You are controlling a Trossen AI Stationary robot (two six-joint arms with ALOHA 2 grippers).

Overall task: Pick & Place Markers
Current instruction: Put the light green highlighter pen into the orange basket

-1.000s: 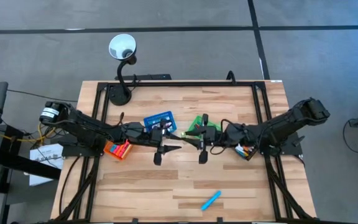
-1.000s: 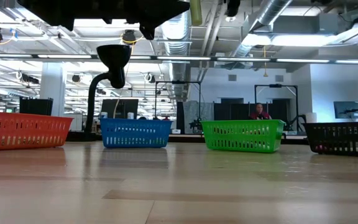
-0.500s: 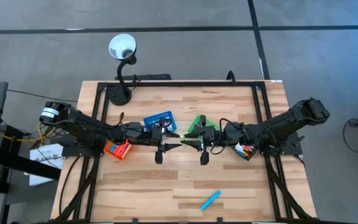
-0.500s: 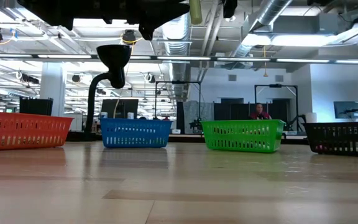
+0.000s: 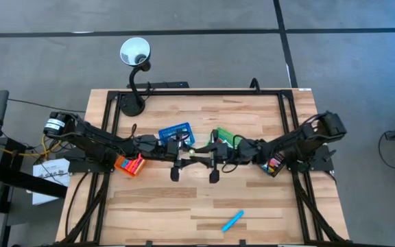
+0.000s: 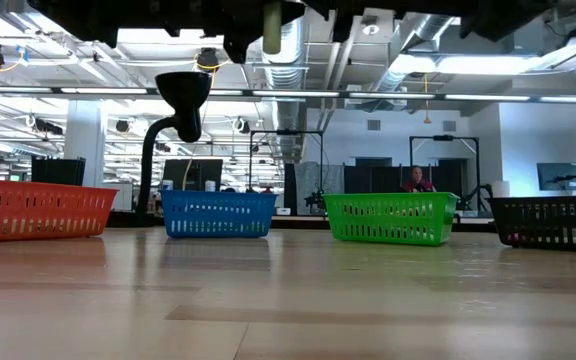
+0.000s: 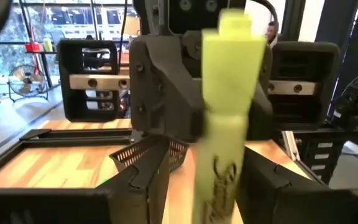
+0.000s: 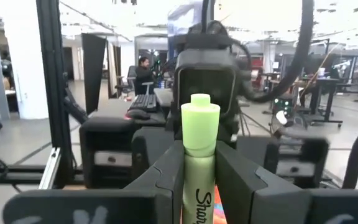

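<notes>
A yellow-green marker is held upright above the table's middle, with my right gripper shut on it. It also shows in the high view as the marker and at the low view's top as the marker. My left gripper faces it, open, one finger on either side of the marker. A blue marker lies flat near the table's near edge. My right gripper pinches the marker's barrel between its two fingers, coming about level from the table's right. The marker stands across the fingers, its ends above and below them, lifted clear of the table. My left gripper: whether its fingers touch the marker, I cannot tell.
Four mesh baskets stand in a row across the table's middle: orange, blue, green and black. A gooseneck lamp stands at the far left. Bare wood lies toward the near edge.
My right gripper has gone toward the table's left and a little down with the marker, which it keeps shut on. The marker now stands between my left gripper's open fingers. My left gripper has kept still.
</notes>
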